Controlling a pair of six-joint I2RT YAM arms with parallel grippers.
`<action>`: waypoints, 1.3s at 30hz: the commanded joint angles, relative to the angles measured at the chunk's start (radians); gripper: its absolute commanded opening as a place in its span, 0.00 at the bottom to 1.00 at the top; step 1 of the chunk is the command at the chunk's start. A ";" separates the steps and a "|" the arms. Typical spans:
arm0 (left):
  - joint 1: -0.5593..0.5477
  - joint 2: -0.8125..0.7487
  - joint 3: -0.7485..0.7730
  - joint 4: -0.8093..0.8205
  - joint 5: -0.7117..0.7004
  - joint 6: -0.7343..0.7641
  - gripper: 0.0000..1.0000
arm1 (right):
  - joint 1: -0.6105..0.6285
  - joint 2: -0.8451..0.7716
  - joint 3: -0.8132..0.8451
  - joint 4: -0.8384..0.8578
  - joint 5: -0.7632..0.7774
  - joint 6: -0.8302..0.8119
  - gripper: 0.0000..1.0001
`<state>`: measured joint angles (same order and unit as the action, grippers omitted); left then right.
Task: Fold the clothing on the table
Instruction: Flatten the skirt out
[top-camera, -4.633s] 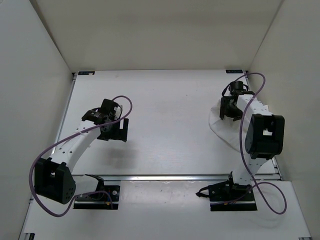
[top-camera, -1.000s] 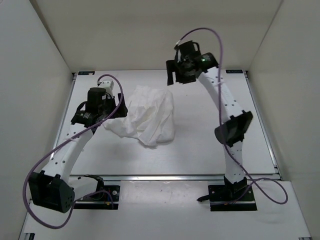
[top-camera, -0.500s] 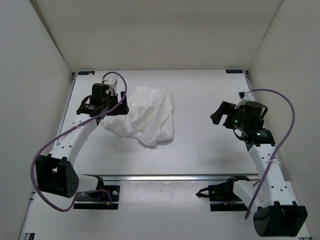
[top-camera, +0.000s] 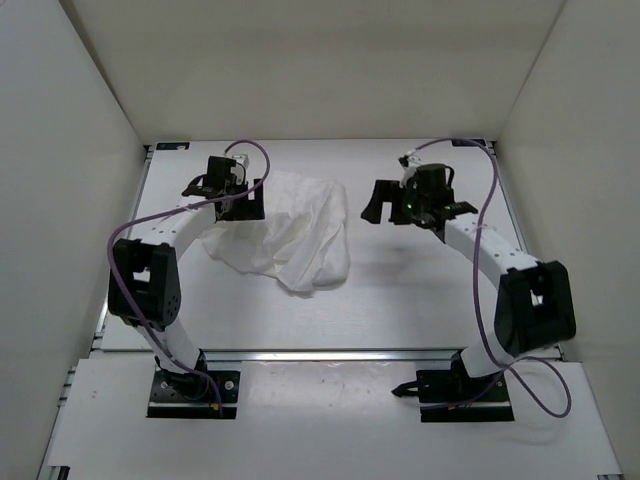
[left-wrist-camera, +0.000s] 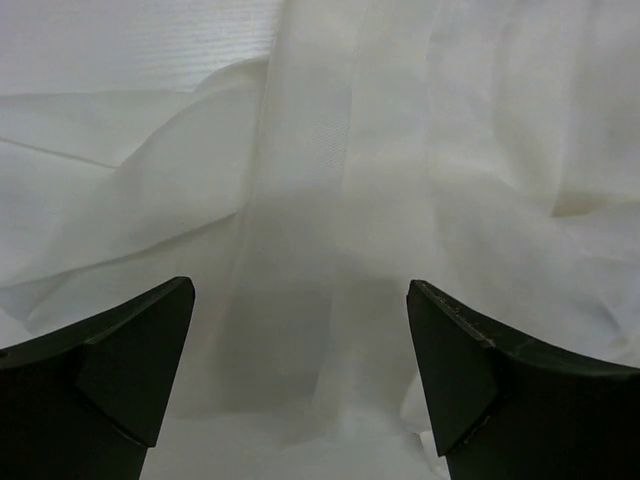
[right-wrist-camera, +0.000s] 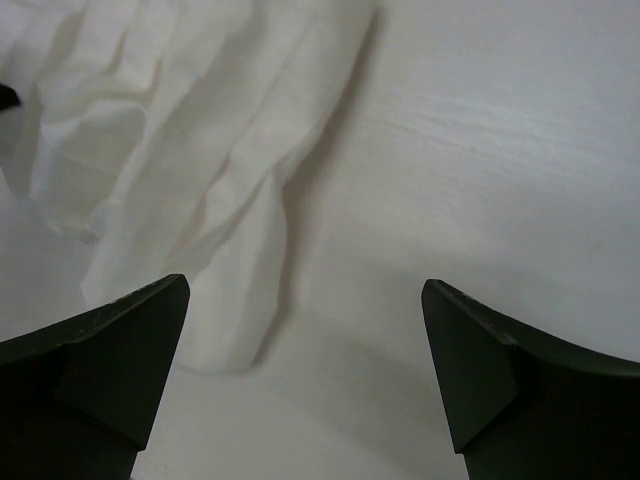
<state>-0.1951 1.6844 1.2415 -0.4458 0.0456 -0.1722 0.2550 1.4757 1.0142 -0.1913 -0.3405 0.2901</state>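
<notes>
The clothing (top-camera: 295, 235) is a crumpled white heap on the table (top-camera: 420, 290), left of centre. My left gripper (top-camera: 250, 202) hovers at the heap's far left corner, jaws wide open. The left wrist view shows wrinkled fabric (left-wrist-camera: 330, 170) filling the space below and between the open left gripper (left-wrist-camera: 300, 290), with nothing pinched. My right gripper (top-camera: 374, 207) hangs open just right of the heap's far right edge. In the right wrist view the clothing (right-wrist-camera: 190, 150) lies ahead to the left, and bare table (right-wrist-camera: 480, 150) shows between the open right gripper (right-wrist-camera: 305, 285).
White walls (top-camera: 80, 150) close in the table on three sides. A silver rail (top-camera: 350, 353) runs along the near edge, with both arm bases (top-camera: 185, 390) on the near side of it. Black brackets (top-camera: 172, 146) mark the back corners. Purple cables loop off both arms.
The right arm swung from the right side in toward the clothing's right edge and its jaws widened. The left gripper shifted to the heap's far left corner. The clothing moved from the right side to left of centre.
</notes>
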 joint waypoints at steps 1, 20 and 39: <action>-0.024 0.032 0.029 -0.005 -0.044 0.022 0.98 | 0.050 0.119 0.162 0.087 -0.018 -0.011 0.99; -0.168 0.078 -0.143 -0.103 0.165 0.010 0.00 | 0.148 0.502 0.429 0.001 0.093 0.021 0.99; 0.006 -0.177 -0.151 0.062 0.060 -0.072 0.97 | 0.081 0.592 0.616 0.016 -0.150 -0.075 0.97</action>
<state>-0.1921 1.4765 1.0676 -0.4759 0.0940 -0.2344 0.3386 2.0300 1.5665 -0.1936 -0.4301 0.2516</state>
